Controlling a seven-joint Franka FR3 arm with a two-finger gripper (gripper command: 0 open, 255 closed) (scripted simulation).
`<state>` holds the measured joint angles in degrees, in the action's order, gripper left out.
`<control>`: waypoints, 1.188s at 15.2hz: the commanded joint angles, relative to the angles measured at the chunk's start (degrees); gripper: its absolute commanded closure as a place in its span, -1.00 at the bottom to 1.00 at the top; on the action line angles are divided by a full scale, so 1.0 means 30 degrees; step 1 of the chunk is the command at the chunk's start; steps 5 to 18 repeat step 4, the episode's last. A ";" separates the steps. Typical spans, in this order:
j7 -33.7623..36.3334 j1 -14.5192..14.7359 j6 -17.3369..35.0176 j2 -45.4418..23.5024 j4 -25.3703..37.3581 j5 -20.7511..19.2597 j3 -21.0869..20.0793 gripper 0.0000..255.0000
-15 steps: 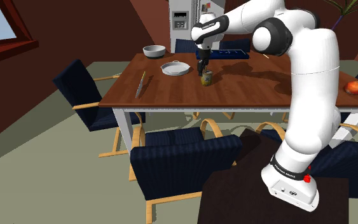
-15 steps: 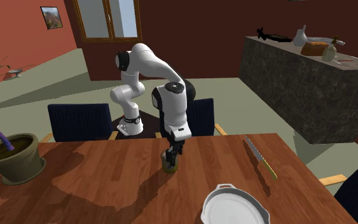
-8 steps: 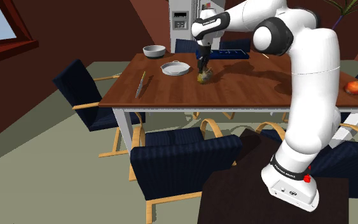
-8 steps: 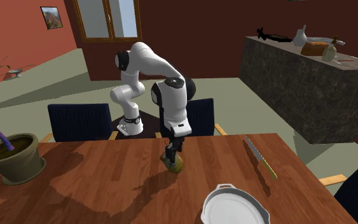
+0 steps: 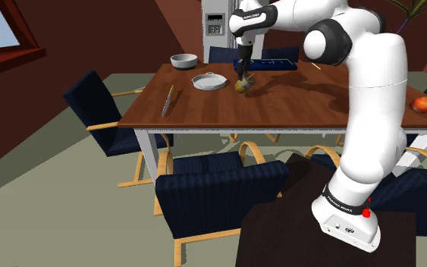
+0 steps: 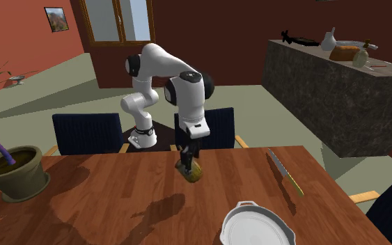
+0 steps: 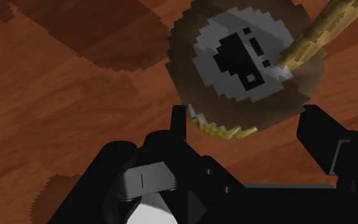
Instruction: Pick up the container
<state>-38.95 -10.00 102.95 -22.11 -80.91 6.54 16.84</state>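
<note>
Shoulder view: the gripper (image 5: 242, 76) is closed on the olive container (image 5: 242, 86), which is held tilted just above the wooden table (image 5: 204, 110), near a white dish (image 5: 208, 80). Second exterior view: the container is seen under the gripper. Wrist view: its rim is clasped between the fingers (image 7: 179, 121).

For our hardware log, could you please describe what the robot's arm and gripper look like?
The arm has glossy white rounded links with dark grey joints. A black band with white lettering rings its foot, beside a small red button. The gripper is all black, with two blocky fingers.
</note>
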 commanded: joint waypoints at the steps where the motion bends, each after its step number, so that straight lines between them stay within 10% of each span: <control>1: 0.0031 -0.0034 -0.0542 -0.0073 0.0617 0.0009 0.0001 1.00; 18: 0.0040 -0.0056 -0.0843 -0.0087 0.0933 0.0008 0.0007 1.00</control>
